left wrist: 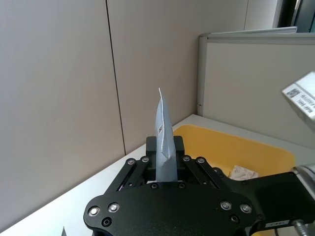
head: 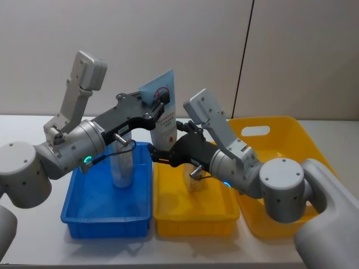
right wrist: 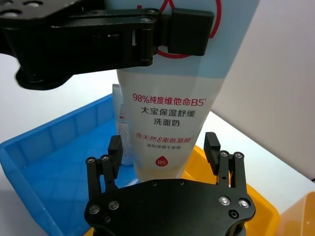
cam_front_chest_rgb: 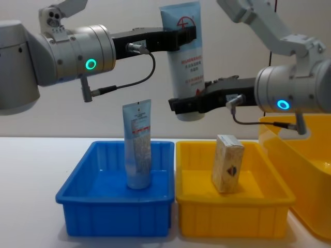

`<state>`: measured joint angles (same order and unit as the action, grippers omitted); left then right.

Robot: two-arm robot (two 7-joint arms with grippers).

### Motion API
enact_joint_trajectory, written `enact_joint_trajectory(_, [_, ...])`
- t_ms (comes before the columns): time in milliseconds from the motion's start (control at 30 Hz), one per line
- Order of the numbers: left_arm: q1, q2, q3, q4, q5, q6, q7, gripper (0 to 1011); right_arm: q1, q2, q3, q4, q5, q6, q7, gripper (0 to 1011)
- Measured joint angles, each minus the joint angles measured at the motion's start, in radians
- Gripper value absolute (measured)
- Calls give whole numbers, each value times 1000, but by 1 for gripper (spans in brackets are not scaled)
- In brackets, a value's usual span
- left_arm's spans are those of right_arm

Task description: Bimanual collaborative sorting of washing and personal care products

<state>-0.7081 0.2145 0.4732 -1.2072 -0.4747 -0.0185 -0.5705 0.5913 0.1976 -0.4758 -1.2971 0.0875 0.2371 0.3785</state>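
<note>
A pale-blue and white squeeze tube (head: 165,131) (cam_front_chest_rgb: 189,67) hangs upright in the air over the seam between the blue tray (head: 106,221) and the small yellow tray (head: 196,221). My left gripper (head: 160,101) (cam_front_chest_rgb: 183,35) (left wrist: 165,147) is shut on its flat crimped top. My right gripper (head: 160,154) (cam_front_chest_rgb: 181,106) (right wrist: 164,145) is open at the tube's lower cap end, a finger on each side with gaps. A second tube (cam_front_chest_rgb: 137,147) (head: 122,165) stands in the blue tray. A cream carton (cam_front_chest_rgb: 227,163) stands in the small yellow tray.
A large yellow bin (head: 280,134) (cam_front_chest_rgb: 289,134) sits at the right, with a crumpled white item (left wrist: 243,172) inside. White tabletop surrounds the trays, and a wall is close behind. The two arms meet at the tube above the trays.
</note>
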Motion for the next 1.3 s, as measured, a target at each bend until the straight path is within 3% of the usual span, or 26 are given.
enact_joint_trajectory(233, [1,4,2,-3,-6,0,0,169,17,-20,-4,33,-6,0,-1,1004])
enact_joint_trajectory(367, [1,6,3,-4,-9,0,0,169,24,-29,-5,48,-8,1,-2,950])
enact_joint_trajectory(633, [2,7,4,-5,-11,0,0,169,30,-38,-6,62,-11,2,-2,701])
enact_joint_trajectory(733, [2,8,5,-5,-12,0,0,169,33,-41,-7,66,-12,3,-2,651])
enact_joint_trajectory(1300, [2,9,5,-6,-13,-1,0,169,37,-47,-8,77,-13,4,-2,638])
